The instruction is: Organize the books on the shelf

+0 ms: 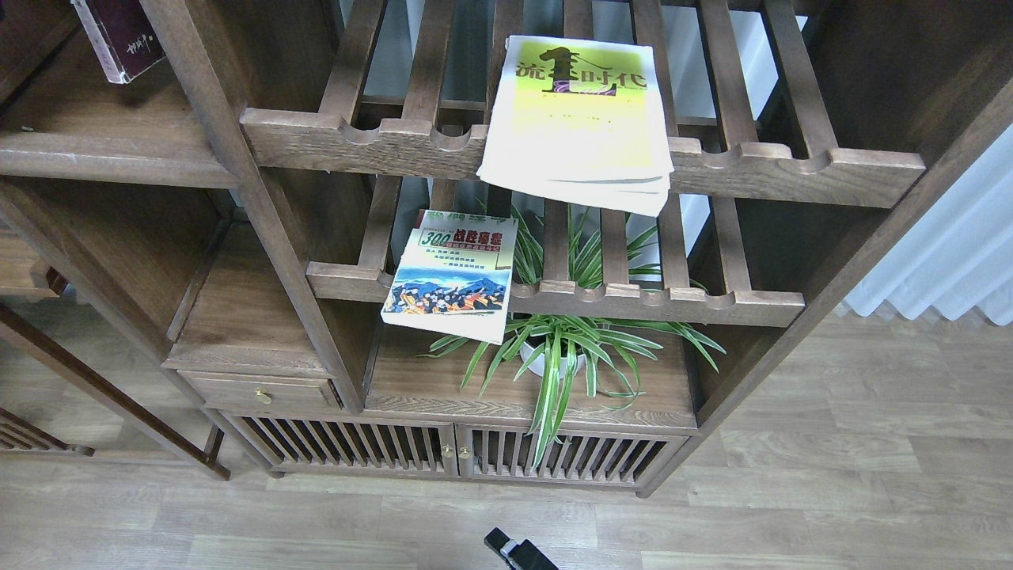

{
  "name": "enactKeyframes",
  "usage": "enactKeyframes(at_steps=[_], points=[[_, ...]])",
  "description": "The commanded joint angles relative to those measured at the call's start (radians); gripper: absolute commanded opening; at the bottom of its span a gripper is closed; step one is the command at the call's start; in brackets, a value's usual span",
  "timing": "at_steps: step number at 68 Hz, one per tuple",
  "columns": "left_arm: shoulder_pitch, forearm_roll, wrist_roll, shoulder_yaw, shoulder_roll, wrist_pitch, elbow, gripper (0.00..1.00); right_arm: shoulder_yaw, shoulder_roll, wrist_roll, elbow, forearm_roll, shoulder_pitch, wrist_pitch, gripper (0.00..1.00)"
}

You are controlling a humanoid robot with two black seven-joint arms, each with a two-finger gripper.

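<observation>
The thick maroon book [119, 36] stands nearly upright at the top left, its lower end close to the flat dark-brown shelf [95, 119]; its top is cut off by the frame edge and no gripper shows on it. The large yellow-green paperback [578, 111] lies flat on the upper slatted rack and overhangs its front rail. The small "300" paperback [451, 273] lies on the lower slatted rack, also overhanging. My left gripper is out of view. A small black end of an arm [514, 552], seemingly my right, pokes in at the bottom edge; its fingers cannot be told apart.
A potted spider plant [558, 348] stands on the plank under the lower rack, beside the "300" paperback. Below are a small drawer [265, 392] and slatted cabinet doors [451, 455]. A thick upright post [237, 182] separates the shelf from the racks. A white curtain [942, 261] hangs at the right.
</observation>
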Motion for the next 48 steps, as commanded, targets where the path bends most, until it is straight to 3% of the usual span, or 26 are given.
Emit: enactKeyframes(at_steps=[1,48], points=[[0.027,0.0,-0.001,-0.007,0.0,0.0,-0.036,0.07,0.0,0.0,0.0,0.003,0.0,-0.001,0.0,1.0],[0.102,0.006,-0.013,-0.026,0.016,0.0,-0.073,0.07,0.001,0.0,0.002,0.018,0.0,-0.001,0.0,1.0]])
